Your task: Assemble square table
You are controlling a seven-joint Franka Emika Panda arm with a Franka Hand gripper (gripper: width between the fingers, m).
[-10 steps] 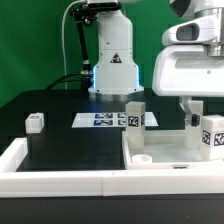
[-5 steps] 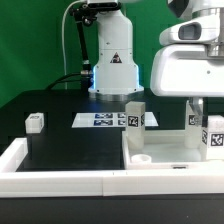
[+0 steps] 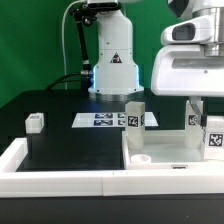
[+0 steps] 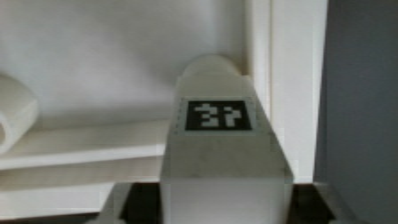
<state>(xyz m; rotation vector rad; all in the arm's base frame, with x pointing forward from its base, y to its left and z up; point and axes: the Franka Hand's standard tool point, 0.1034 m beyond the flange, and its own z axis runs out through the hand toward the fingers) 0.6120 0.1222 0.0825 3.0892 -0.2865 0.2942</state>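
The two-finger gripper [image 3: 207, 118] clamps a short chunky white tagged leg [image 4: 221, 140] upright, presumably to seat it in the large flat white square tabletop [image 3: 165, 152]. Tabletop sits at the exterior view's 4 o'clock. The white rim bar [image 3: 60, 182] crowds its edge; little side room.
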